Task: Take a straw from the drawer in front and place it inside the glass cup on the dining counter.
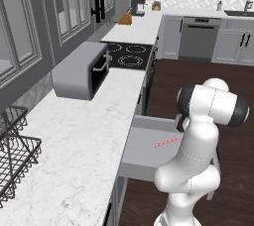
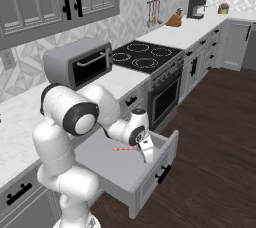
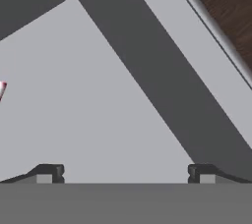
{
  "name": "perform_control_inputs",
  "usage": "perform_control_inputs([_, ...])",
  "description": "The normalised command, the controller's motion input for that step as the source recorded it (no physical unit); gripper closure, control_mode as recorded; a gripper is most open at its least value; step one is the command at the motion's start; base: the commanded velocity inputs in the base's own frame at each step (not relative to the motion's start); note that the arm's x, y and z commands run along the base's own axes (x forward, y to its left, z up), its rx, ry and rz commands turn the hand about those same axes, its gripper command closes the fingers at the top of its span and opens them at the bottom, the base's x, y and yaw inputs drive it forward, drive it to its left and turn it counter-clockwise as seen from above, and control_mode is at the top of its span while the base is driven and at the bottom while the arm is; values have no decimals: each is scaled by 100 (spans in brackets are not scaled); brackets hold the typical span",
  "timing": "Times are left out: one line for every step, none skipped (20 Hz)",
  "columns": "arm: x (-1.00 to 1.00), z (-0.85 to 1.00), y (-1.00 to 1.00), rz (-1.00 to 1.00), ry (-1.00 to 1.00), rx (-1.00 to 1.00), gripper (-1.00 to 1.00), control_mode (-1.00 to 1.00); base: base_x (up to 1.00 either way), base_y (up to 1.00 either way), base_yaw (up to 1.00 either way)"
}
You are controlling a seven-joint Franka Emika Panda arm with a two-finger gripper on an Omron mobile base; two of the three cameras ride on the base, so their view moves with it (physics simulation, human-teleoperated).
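Grey and shallow, the drawer stands pulled out from under the marble worktop, and everything that matters sits in or over it. On the drawer's flat floor lies the straw, pink-red with white, stretched out flat near the middle of the box. From the left base view the same straw shows as a thin slanted line on the drawer floor, just beside the white arm that leans over the drawer.

The gripper hangs low inside the drawer, pointing down, close to the end of the straw nearer the drawer's front panel, not touching it as far as I can see. In the hand view the two dark fingertips stand far apart with bare drawer floor between them, so the hand is spread wide and holds nothing. One tip of the straw just peeks in at the left edge of that view, well off to the side of the fingers. The drawer's inner wall crosses the view as a dark diagonal band, and brown wooden floor shows past the drawer's rim.

Beyond the drawer, along the worktop, sit a grey toaster oven and then a black stovetop.
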Motion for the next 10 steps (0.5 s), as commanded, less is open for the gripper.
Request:
perform_control_inputs([9,65,52,-3,-4,4,-100,-100,0,0,0])
perform_control_inputs([21,57,64,-3,-4,3,-100,-100,0,0,0])
perform_control_inputs([33,46,65,-3,-2,4,-100,-100,0,0,0])
perform_control_inputs([39,32,66,-3,-1,5,-100,-100,0,0,0])
perform_control_inputs([49,26,62,-3,0,7,-100,-100,0,0,0])
perform_control_inputs([54,11,59,-2,0,7,-100,-100,0,0,0])
perform_control_inputs([64,0,49,-3,0,7,-100,-100,0,0,0])
perform_control_inputs([63,0,42,-3,0,7,-100,-100,0,0,0])
perform_control_inputs([69,0,30,-2,0,9,-100,-100,0,0,0])
perform_control_inputs([66,-4,21,-2,2,9,-100,-100,0,0,0])
